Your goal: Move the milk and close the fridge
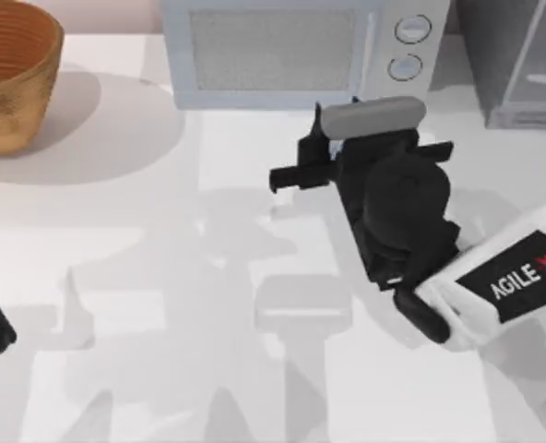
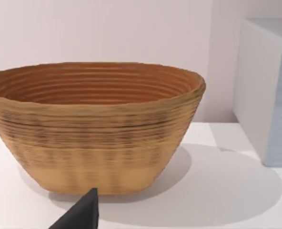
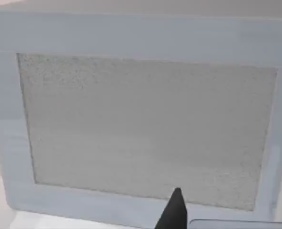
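white glossy table [image 1: 162, 277]; ribbed woven basket [image 1: 10, 69], boxy microwave [image 1: 291, 51].

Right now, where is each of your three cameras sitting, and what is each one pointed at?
Top view: above the table, looking down; right arm before the microwave, left arm at the left edge.
Left wrist view: on the left arm, facing the woven basket; a dark fingertip shows.
Right wrist view: on the right arm, close to the microwave door.
Shared: basket and microwave appear from above too.

Top cam overhead — R wrist faces microwave [image 3: 146, 129] close.
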### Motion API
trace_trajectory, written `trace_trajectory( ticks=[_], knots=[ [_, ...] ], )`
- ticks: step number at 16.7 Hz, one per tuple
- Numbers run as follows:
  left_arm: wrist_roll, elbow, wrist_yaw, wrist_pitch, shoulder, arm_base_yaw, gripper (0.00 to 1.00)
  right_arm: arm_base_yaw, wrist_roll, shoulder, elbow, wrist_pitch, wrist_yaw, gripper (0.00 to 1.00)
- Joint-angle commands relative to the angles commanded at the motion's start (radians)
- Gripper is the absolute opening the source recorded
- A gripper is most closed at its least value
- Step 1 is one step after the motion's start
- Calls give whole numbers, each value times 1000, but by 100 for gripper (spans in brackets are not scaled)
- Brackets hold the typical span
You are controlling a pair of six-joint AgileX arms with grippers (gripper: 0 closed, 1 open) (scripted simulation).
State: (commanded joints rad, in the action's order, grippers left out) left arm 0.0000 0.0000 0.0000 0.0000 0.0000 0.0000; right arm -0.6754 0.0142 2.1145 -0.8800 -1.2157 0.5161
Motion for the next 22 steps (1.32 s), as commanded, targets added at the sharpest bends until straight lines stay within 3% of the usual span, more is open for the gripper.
trace_trajectory(
  ticks=[5,9,17,22],
  knots=[
    [0,0,0,0,0,0,100,391,-2,-368,243,25,-262,0],
    [0,0,0,0,0,0,100,602,3,-557,438,89,-440,0],
    [0,0,0,0,0,0,100,660,3,-604,484,101,-474,0],
    [0,0,0,0,0,0,100,725,5,-440,323,105,-533,0]
  ],
)
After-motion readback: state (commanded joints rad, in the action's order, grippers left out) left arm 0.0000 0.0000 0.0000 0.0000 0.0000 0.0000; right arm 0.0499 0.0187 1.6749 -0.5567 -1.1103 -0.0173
